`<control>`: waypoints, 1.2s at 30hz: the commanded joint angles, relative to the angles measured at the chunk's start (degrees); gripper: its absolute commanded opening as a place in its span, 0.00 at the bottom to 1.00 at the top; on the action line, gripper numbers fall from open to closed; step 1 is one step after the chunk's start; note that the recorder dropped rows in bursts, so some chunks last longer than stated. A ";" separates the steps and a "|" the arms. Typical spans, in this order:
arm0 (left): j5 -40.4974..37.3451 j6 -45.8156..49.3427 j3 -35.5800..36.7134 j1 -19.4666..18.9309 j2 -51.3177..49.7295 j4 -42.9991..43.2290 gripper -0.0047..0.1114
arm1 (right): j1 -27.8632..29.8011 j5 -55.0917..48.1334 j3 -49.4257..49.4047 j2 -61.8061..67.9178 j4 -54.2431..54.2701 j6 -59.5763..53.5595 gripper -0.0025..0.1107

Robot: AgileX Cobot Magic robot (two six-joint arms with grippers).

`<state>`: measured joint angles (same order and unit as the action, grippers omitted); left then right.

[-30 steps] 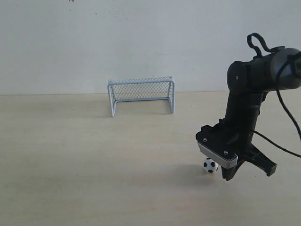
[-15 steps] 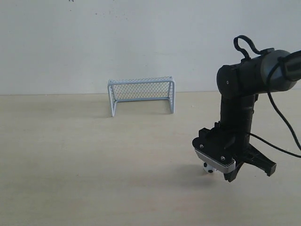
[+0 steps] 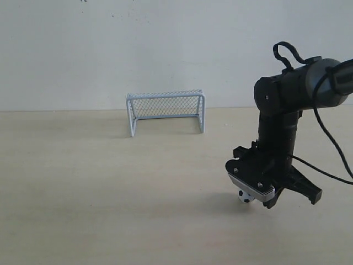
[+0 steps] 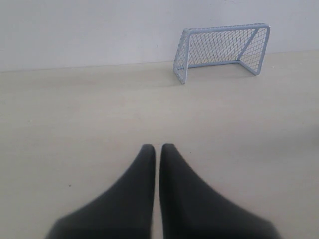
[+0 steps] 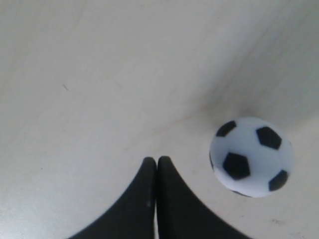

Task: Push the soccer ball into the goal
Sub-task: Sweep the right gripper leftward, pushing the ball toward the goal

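The soccer ball [image 3: 244, 196] lies on the table at the front right, partly hidden under my right arm's wrist block. It shows whole in the right wrist view as a small white soccer ball [image 5: 250, 157] with black patches, just beside my right gripper [image 5: 156, 159] and apart from it. That right gripper [image 3: 269, 203] is shut, empty, and low over the table. The white mesh goal [image 3: 165, 112] stands far back near the wall, left of the ball. My left gripper [image 4: 155, 147] is shut and empty, with the goal [image 4: 224, 50] well ahead of it; the exterior view does not show it.
The pale wooden table [image 3: 83, 182] runs back to a plain white wall [image 3: 110, 49] just behind the goal. A black cable [image 3: 331, 171] trails from my right arm toward the right edge.
My right arm has swung left toward the ball, so its wrist block now covers part of the ball. The ball has barely shifted. The goal has not moved.
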<state>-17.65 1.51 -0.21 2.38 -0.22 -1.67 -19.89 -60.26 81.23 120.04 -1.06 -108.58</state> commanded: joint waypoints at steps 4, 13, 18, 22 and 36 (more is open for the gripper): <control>0.13 -0.20 0.21 -0.12 0.22 -0.51 0.08 | 0.01 -4.06 0.11 -0.06 -0.57 0.08 0.02; 0.13 -0.20 0.21 -0.12 0.22 -0.51 0.08 | -0.09 -4.41 0.11 -0.19 0.75 0.08 0.02; 0.13 -0.20 0.21 -0.12 0.22 -0.51 0.08 | -0.09 -4.41 0.11 -0.19 0.75 0.08 0.02; 0.13 -0.20 0.21 -0.12 0.22 -0.51 0.08 | -0.09 1.54 0.11 -0.19 6.11 -1.51 0.02; 0.13 -0.20 0.21 -0.12 0.22 -0.51 0.08 | 8.43 28.83 0.11 -15.60 31.93 21.65 0.02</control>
<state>-17.65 1.51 -0.21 2.38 -0.22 -1.67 -14.16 -26.78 81.22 108.48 30.68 -93.14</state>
